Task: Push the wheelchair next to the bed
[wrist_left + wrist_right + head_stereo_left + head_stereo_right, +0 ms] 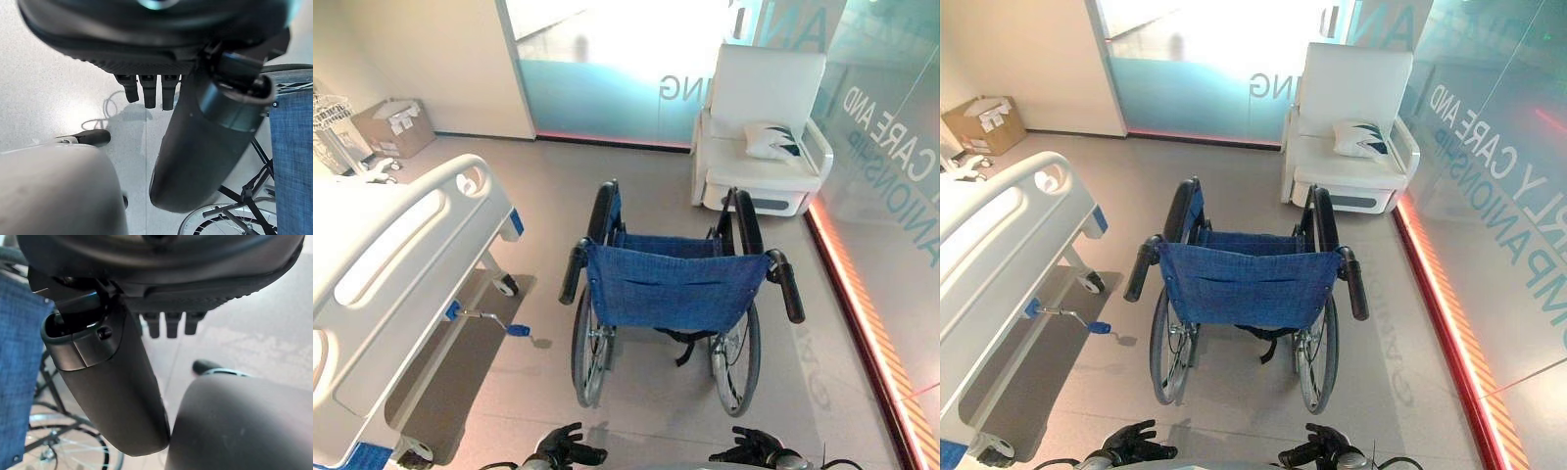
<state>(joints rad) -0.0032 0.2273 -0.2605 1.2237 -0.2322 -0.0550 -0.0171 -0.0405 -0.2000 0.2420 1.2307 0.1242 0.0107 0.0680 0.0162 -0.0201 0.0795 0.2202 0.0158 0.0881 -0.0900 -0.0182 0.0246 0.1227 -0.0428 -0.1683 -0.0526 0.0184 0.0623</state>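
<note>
While the bed [401, 294] occupies the left side of the head views, its white side rail and footboard end face the open floor, with a blue-tipped crank handle [494, 321] projecting from the frame toward the wheelchair. Behind the bed, against the far wall, sits a cardboard box [396, 125].

Left hand [566, 447]: low at the bottom edge of the head views, behind the wheelchair's left wheel, fingers relaxed and spread, grasping nothing; apart from the chair.

Wheelchair [677, 286]: stands in mid-floor, to the right of the bed and well apart from it, back toward the robot. Blue fabric backrest, two black push handles [574, 271] angled outward, both unheld. Large spoked wheels rest on the grey floor [548, 196].

Right hand [756, 447]: low at the bottom edge, behind the right wheel, fingers spread and empty; not touching the chair. Right wrist view shows short straight fingertips [171, 325] past the dark thumb, blue fabric at the side.

Far right: white armchair [759, 127] with a patterned cushion [775, 142] on its seat, set beside a frosted glass wall [881, 176].
</note>
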